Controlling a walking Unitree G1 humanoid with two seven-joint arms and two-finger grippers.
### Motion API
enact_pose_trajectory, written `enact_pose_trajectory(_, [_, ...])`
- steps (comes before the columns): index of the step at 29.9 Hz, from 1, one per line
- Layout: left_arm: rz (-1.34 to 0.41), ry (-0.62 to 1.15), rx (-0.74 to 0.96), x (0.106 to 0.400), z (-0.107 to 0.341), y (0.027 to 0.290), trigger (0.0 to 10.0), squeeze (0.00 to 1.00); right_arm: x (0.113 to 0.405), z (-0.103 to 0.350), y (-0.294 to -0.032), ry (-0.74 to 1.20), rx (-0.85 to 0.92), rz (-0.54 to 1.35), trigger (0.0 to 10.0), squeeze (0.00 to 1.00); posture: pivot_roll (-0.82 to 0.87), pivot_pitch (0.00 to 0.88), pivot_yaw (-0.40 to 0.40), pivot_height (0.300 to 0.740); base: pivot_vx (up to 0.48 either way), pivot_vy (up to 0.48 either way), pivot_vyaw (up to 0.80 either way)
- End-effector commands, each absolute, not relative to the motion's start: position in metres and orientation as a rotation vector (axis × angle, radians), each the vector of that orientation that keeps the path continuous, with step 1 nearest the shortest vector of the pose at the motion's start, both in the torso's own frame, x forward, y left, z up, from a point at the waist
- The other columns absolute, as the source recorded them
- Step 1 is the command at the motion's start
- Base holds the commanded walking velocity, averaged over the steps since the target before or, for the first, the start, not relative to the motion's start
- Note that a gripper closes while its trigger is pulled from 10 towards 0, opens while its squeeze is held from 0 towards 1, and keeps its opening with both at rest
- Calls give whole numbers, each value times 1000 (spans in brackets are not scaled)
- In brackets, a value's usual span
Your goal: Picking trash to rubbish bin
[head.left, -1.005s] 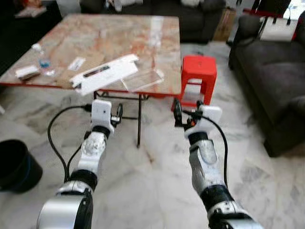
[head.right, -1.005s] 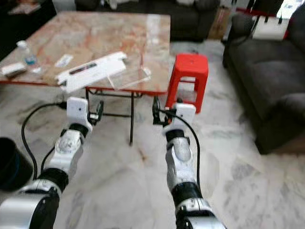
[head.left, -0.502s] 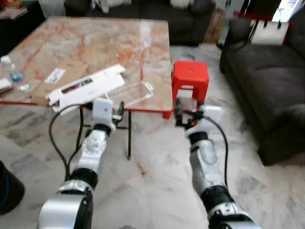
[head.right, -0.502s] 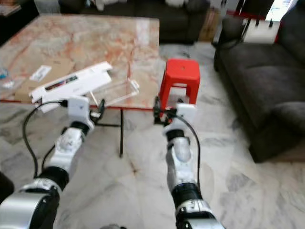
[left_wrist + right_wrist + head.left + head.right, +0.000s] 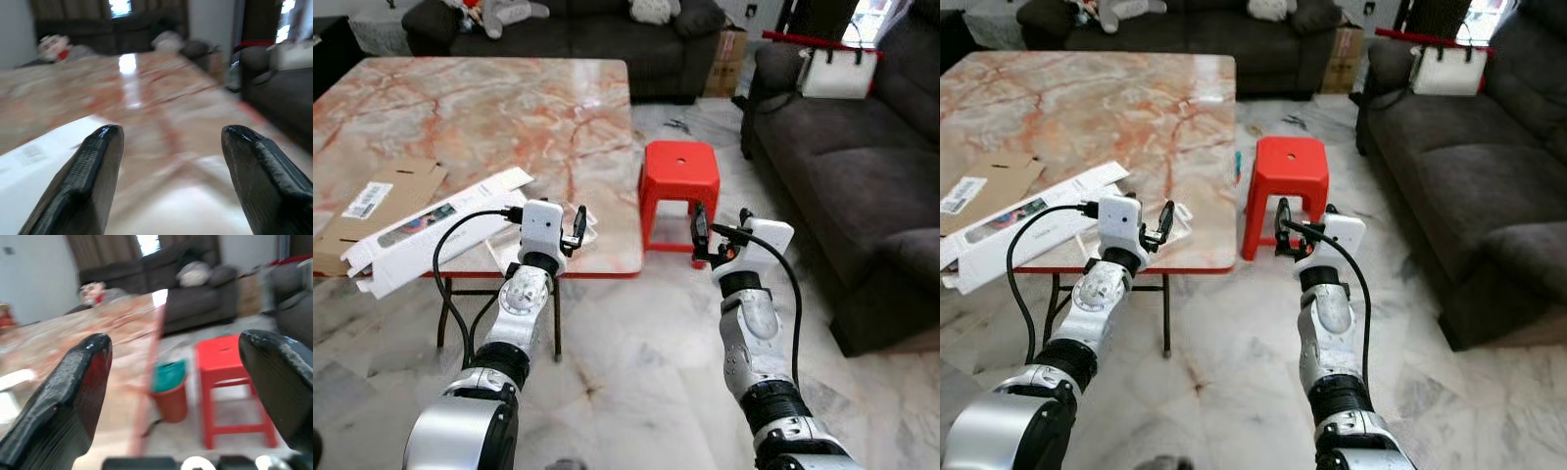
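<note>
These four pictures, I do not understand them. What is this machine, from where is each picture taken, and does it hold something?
It is a humanoid robot. Two pictures come from a camera on its head, looking down at its silver arms; two come from cameras on its wrists, looking along the black fingers. The left gripper is over the edge of a marble table, where a long white box and flat cardboard lie. The right gripper is before a red stool. Both are open and hold nothing.

Bright daylight, blurred wrist views.
</note>
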State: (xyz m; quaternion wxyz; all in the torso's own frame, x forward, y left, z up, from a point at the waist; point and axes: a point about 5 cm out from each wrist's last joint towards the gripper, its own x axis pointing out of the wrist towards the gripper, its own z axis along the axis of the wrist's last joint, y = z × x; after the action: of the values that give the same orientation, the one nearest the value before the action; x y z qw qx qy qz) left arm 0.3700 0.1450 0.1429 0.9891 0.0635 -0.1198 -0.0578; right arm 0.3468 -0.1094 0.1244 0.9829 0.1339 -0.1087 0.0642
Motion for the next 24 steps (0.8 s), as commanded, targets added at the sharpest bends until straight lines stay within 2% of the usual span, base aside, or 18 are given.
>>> enact_pose_trajectory(1, [-122,-248,115,370,144,141,10000,0,348,126,-115,-224,267,114,10000,0,151,123,-15,740,480,0,0])
enact_pose_trajectory(7, [-132,-266,111,370,147,139,10000,0,348,127,-115,-225,271,114,10000,0,150,126,-15,740,480,0,0])
enact_pose_trajectory(24, [-301,-278,166,368,151,129,10000,0,347,126,-111,-218,276,123,10000,0,156,132,-13,740,0,0,0])
